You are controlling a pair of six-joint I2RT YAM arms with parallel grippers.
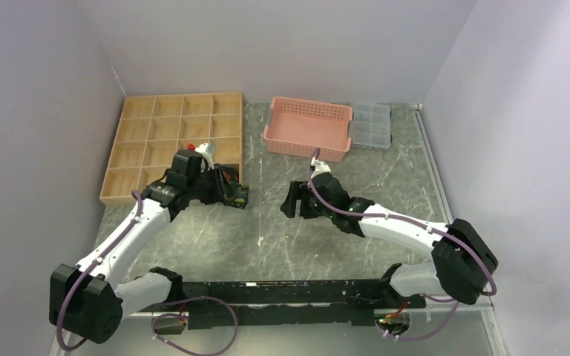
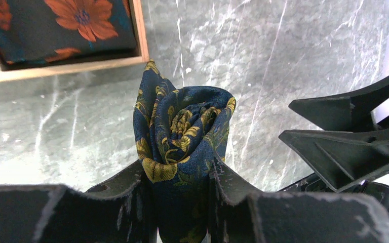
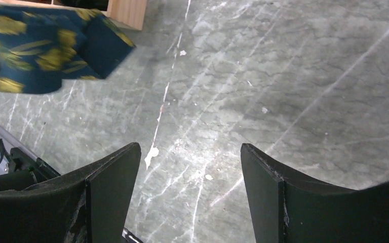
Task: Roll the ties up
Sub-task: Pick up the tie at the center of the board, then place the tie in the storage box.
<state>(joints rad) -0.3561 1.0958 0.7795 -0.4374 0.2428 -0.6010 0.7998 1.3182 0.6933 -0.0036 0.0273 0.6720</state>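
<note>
A rolled yellow-floral tie (image 2: 182,126) is clamped in the left hand (image 2: 180,172), just beside the tray (image 2: 61,68) corner. An orange-flowered tie (image 2: 76,20) is lodged in a tray compartment. The right hand (image 3: 190,167) is held wide open, empty, over the counter (image 3: 283,76).

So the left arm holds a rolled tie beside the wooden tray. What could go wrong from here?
The left end effector pinches the rolled tie only at its base; the upper coils look loose and may unwind on release. The wooden tray compartment nearest it already holds an orange-flowered tie, so placing there could crush both. The open right end effector is nearby and might bump the roll.
</note>
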